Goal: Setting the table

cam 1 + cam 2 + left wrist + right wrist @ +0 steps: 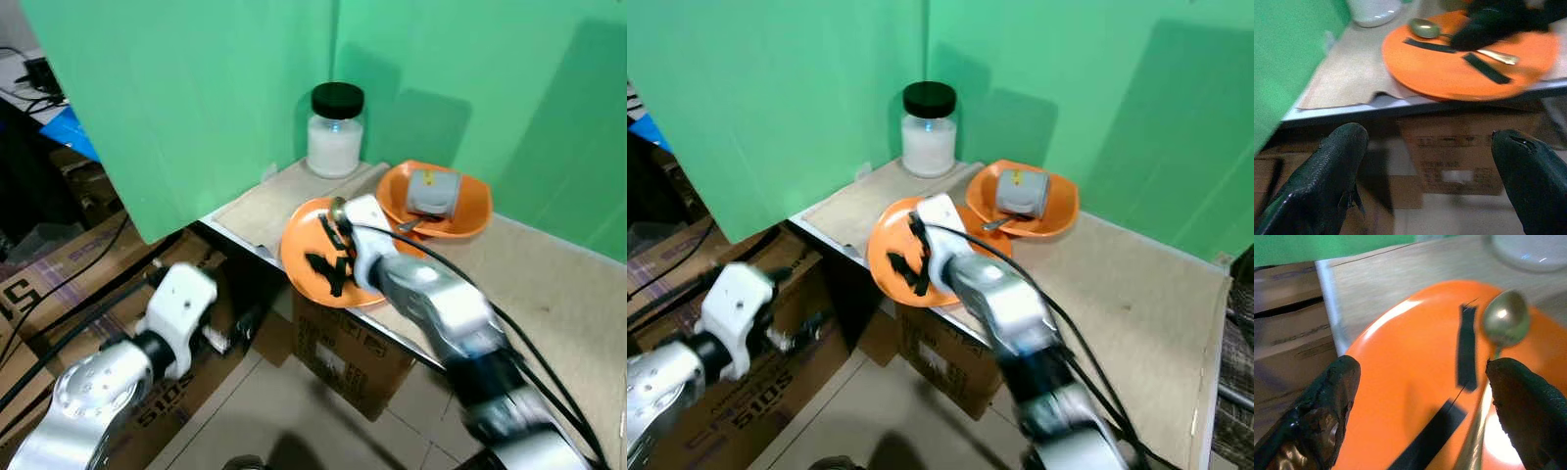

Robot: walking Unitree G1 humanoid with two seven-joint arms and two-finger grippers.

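Flat orange plate (312, 257) overhangs the table's (549, 294) near edge; white black-lidded jar (335, 130) behind it.
Right gripper (1422, 396) spread wide above the plate; metal spoon (1501, 328) lies on it. Left gripper (1432, 181) open, left of the plate.

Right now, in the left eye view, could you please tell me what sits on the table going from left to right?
White jar with a black lid → orange plate under the right end effector → orange bowl holding a grey object.
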